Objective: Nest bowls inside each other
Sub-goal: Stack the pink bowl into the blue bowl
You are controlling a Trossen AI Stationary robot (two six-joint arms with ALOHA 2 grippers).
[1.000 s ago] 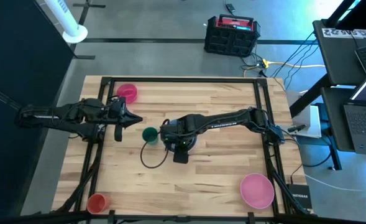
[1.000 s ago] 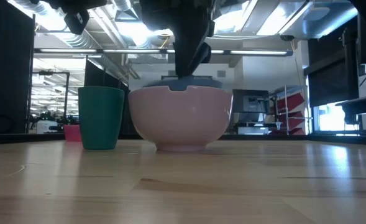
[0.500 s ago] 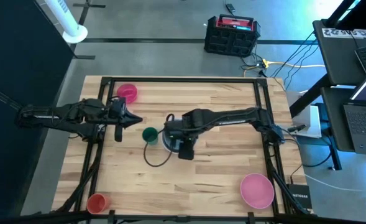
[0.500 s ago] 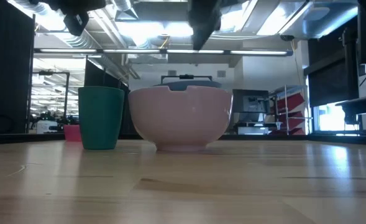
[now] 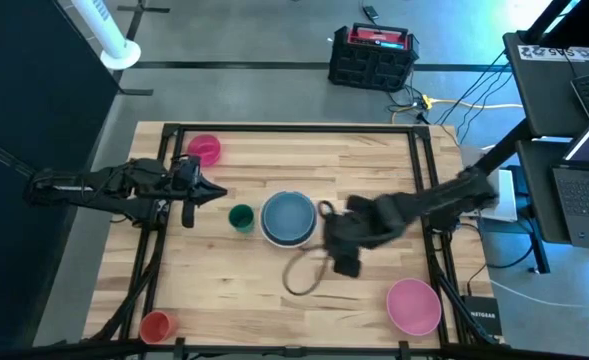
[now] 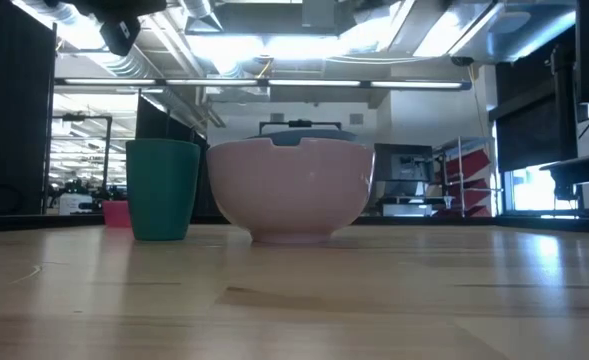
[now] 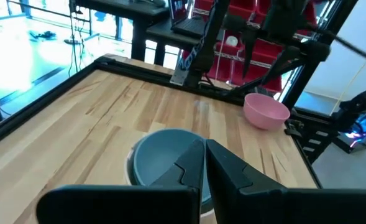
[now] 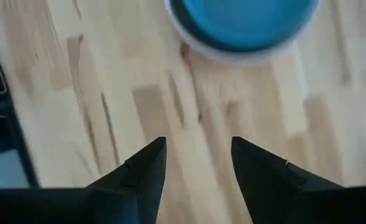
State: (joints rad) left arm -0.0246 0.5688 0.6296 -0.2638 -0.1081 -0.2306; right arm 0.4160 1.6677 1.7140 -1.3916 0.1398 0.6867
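High view: I see the stacked bowls [image 5: 288, 218] at table centre, a grey-blue bowl nested in a pale outer bowl, with a green cup [image 5: 241, 217] just left of them. The right gripper [image 5: 336, 238] sits empty just right of the stack. The left gripper [image 5: 212, 192] waits beyond the cup, fingers shut. A pink bowl [image 5: 414, 305] stands at the near right corner, a magenta bowl [image 5: 204, 149] at the far left.

Low view: the blue rim shows just above the pink outer bowl [image 6: 290, 190], seated level.

Left wrist view: the closed fingers [image 7: 223, 163] point over the stack.

Right wrist view: jaws stand part open over bare wood (nothing between them).

For the next pick, I would approach the pink bowl's rim from above, straddle one wall, and close only when centred.
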